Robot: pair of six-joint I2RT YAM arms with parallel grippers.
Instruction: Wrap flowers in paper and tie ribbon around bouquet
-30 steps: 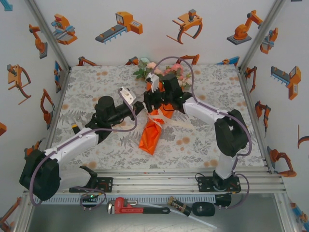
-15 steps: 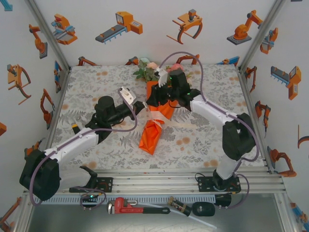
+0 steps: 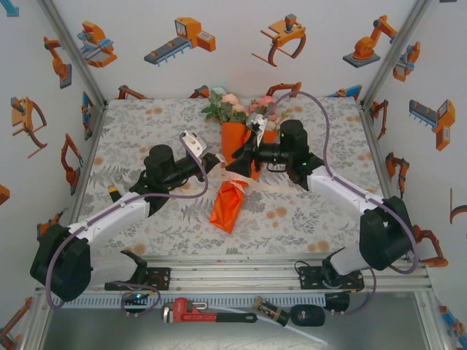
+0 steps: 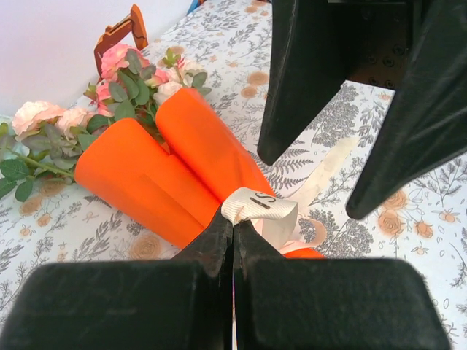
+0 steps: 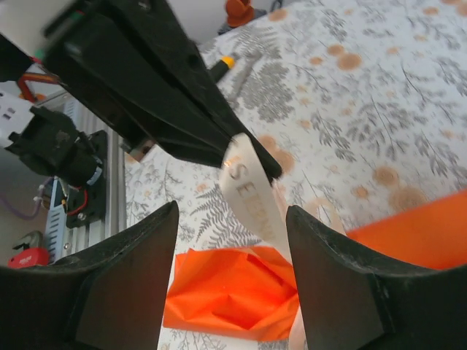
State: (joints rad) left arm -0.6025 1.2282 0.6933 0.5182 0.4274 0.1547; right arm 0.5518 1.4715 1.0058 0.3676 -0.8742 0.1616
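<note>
right gripper (image 3: 238,163) farther right than before

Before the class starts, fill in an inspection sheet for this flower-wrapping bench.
Surface: grey and orange floral tablecloth, flat.
Job's things: pink and cream artificial flowers lie rolled in bright orange paper; cream satin ribbon at its waist.
Clutter: red pipe wrench on the metal shelf.
Claws: left claw shut on the ribbon; right claw open, straddling it.
Cables: grey-purple cables loop above the tablecloth.
Surroundings: white walls with orange robot stickers.
</note>
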